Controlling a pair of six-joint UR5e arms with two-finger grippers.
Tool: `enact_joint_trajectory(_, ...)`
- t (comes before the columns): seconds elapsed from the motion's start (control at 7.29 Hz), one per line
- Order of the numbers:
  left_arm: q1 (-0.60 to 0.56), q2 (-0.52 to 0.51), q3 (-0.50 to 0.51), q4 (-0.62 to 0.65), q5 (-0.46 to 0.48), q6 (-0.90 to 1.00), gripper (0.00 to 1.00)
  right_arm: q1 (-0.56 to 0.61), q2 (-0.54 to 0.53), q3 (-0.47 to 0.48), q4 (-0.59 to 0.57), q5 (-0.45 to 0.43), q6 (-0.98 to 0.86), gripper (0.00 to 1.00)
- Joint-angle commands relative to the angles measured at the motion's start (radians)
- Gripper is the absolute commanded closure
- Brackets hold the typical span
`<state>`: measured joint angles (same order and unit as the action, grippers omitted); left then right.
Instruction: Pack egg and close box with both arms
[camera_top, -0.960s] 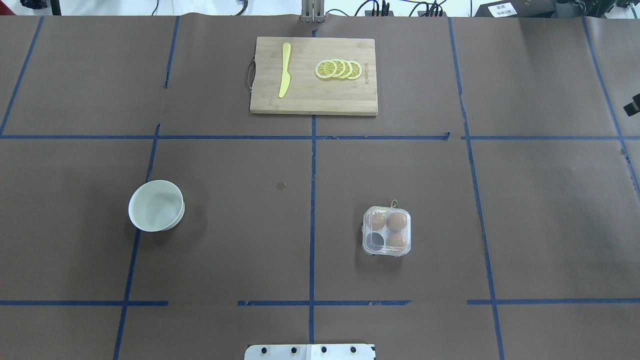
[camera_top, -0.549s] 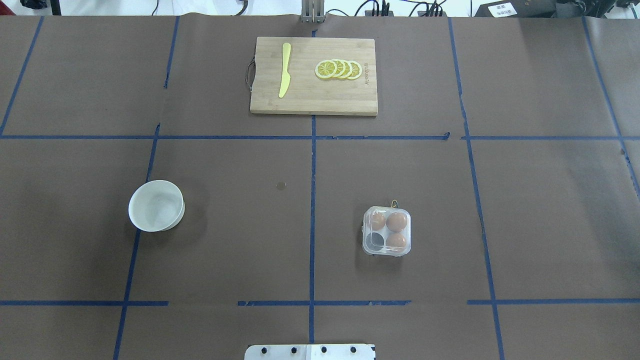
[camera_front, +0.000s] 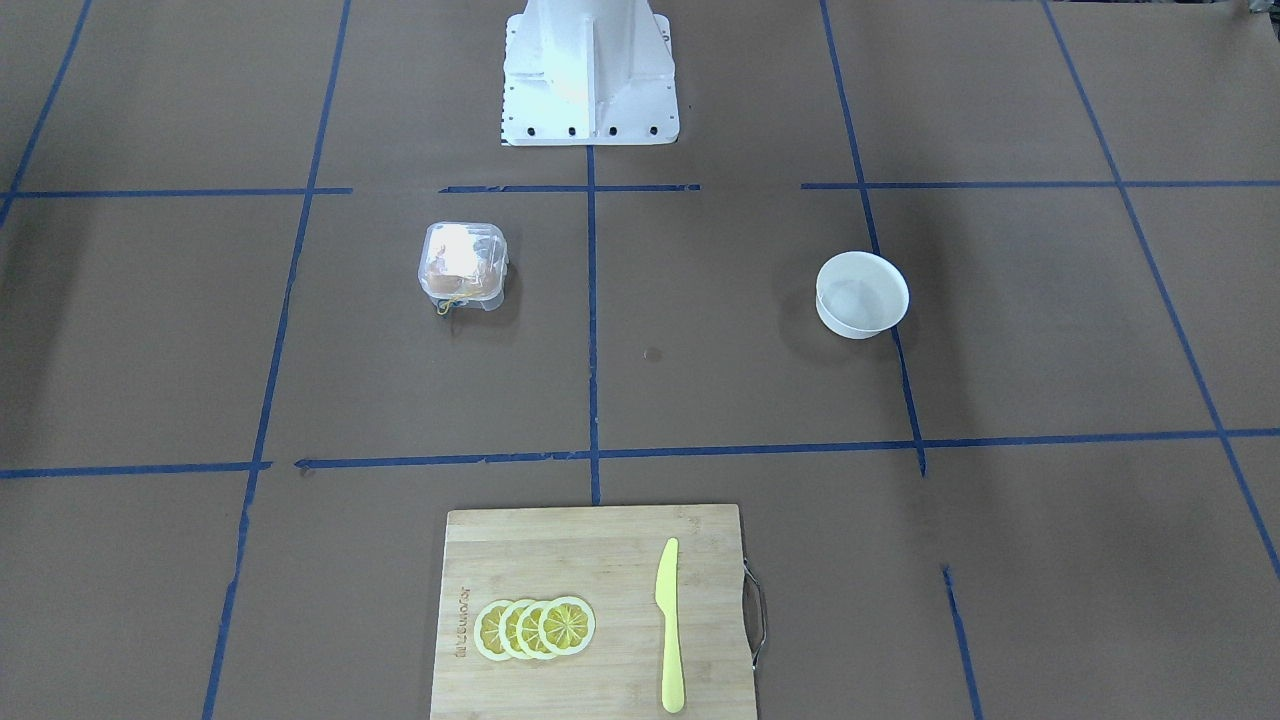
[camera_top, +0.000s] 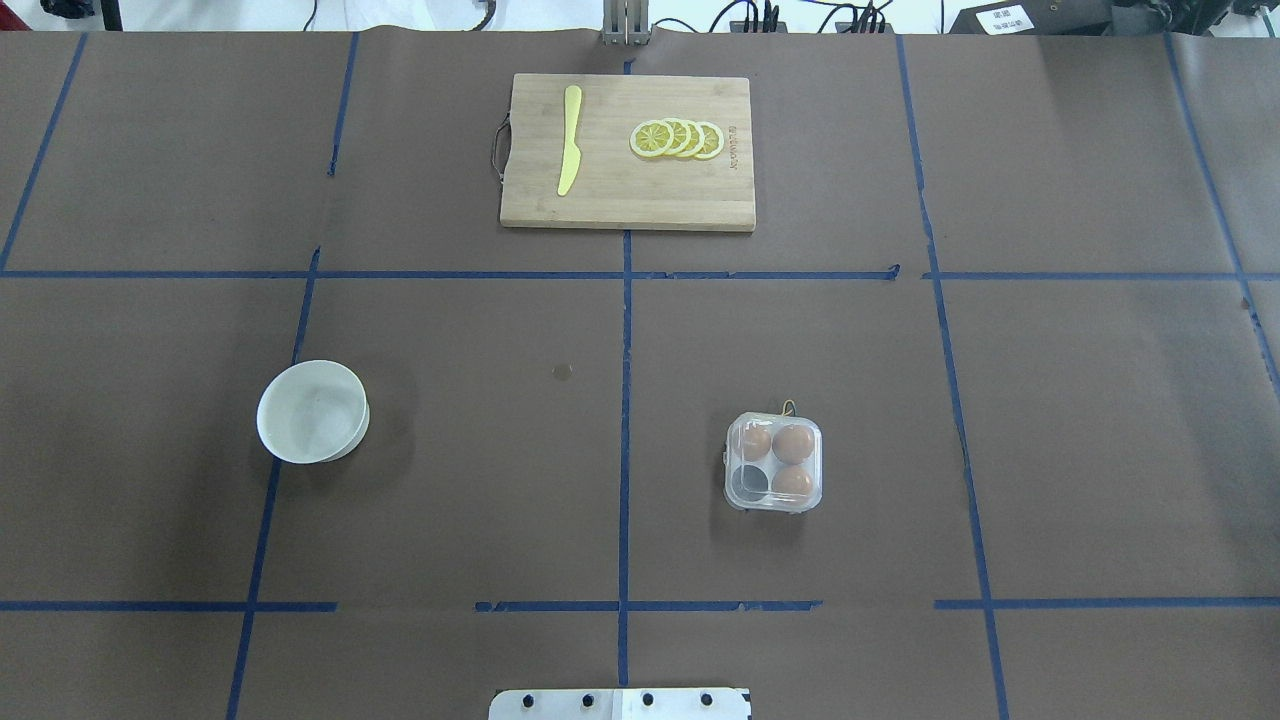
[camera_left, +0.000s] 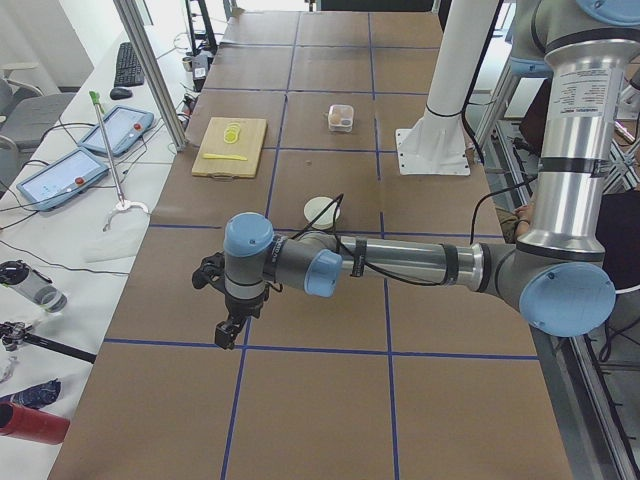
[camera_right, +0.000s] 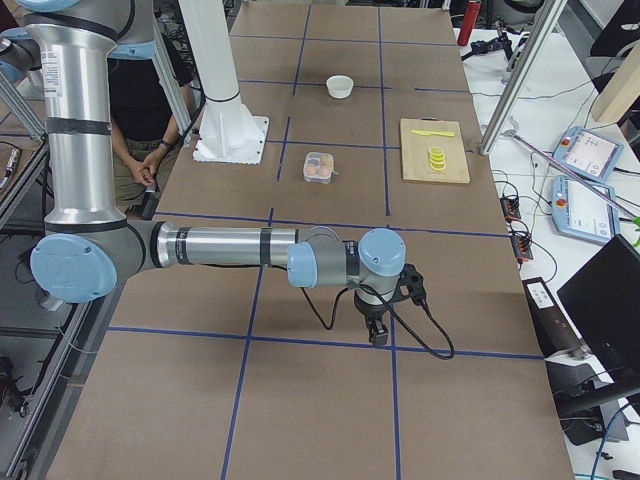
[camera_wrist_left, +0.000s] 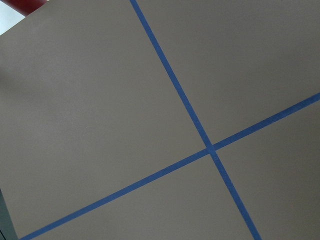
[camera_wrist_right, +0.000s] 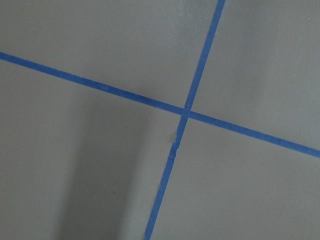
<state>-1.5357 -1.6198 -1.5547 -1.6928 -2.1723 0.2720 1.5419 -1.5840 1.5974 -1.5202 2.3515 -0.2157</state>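
**On the robot's right half of the table: carton holds 3 eggs, both arms out at the ends**

Right of the centre tape line, near the robot's white pedestal (camera_front: 588, 70), sits the small clear plastic egg carton (camera_top: 773, 463). It holds 3 smooth orange-brown eggs (camera_top: 793, 443) in its 4 round cells. The cell nearest the robot on its left side shows dark and bare. The clear lid looks folded down over the eggs, with glare across it from the front, and a thin yellow string (camera_front: 452, 303) trails from the far edge.

The round white bowl (camera_top: 313, 420) stands well apart on the robot's left half. At the far edge lies the bamboo cutting board (camera_top: 620, 195), carrying a yellow plastic knife (camera_top: 570, 140) and 4 overlapping lemon slices (camera_top: 677, 138).

The 2 grey arms stretch low toward opposite table ends, far from the carton. The left gripper (camera_left: 230, 330) and right gripper (camera_right: 378, 333) point down well above the brown paper. I cannot tell whether either claw is open or closed. Both wrist cameras see paper and crossed blue tape (camera_wrist_left: 210, 147).
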Motion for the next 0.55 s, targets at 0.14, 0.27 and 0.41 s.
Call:
enact_joint_trajectory(0.14, 0.000, 0.000, -0.028, 0.145, -0.149, -0.005, 0.00, 0.007, -0.033, 0.007, 0.003, 0.067, 0.102, 0.00)
enact_joint_trajectory(0.27, -0.001, 0.001, -0.025, 0.145, -0.202, -0.020, 0.00, 0.015, -0.033, 0.006, 0.003, 0.068, 0.102, 0.00)
enact_joint_trajectory(0.41, 0.000, 0.001, -0.018, 0.136, -0.249, -0.096, 0.00, 0.017, -0.033, 0.006, 0.003, 0.066, 0.102, 0.00)
